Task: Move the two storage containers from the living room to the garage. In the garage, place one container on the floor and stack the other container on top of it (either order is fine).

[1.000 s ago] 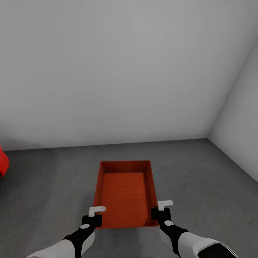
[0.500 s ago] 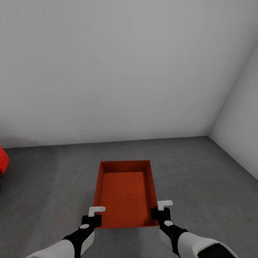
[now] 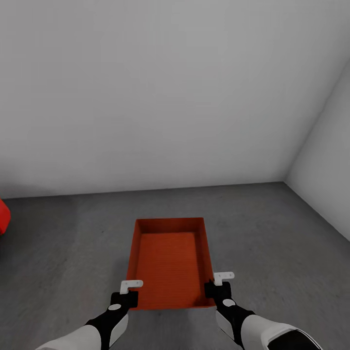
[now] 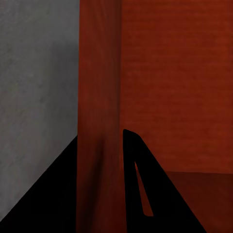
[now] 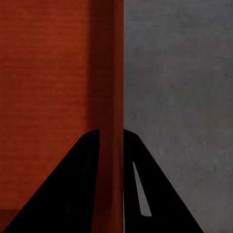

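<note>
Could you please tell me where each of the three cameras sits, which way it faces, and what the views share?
Head view: on the robot's head, looking forward and down at the storage container, grey floor and white wall; both forearms, left gripper and right gripper show.
Left wrist view: on the left arm, looking along its dark fingers, which straddle a container wall.
Right wrist view: likewise, fingers straddling the opposite wall.
Shared: container and floor.

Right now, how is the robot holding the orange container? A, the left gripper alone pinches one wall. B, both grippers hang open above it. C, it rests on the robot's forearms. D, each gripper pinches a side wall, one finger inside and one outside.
D: the left gripper and the right gripper each straddle a side wall of the orange container, one finger either side.
</note>
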Controlling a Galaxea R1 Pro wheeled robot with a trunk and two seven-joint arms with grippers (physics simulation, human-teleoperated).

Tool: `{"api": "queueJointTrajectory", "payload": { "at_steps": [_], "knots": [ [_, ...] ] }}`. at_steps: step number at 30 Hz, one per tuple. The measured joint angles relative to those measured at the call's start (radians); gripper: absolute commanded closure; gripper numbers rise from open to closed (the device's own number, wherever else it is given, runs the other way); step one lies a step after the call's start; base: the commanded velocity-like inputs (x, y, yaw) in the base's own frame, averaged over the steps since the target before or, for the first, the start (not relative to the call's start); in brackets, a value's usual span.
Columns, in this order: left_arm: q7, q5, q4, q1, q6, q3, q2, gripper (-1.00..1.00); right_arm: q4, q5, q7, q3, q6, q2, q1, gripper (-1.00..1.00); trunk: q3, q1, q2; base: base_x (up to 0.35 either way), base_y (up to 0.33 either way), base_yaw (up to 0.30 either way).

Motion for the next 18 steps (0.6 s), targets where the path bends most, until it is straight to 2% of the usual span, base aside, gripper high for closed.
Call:
{"api": "queueJointTrajectory", "payload": {
  "at_steps": [6,18],
  "knots": [
    [0.0,-0.003,-0.001,0.0,0.0,0.002,0.0,1.0,0.001,-0.002,0.0,0.001,-0.003,0.0,0.0,1.0,-0.003,0.0,0.0,0.242,0.0,0.0],
    [-0.002,-0.003,-0.001,0.0,0.0,0.001,0.002,1.0,0.001,-0.003,-0.002,0.002,-0.002,0.002,0.0,1.0,-0.003,0.0,0.0,0.316,0.0,0.0]
  ]
}}
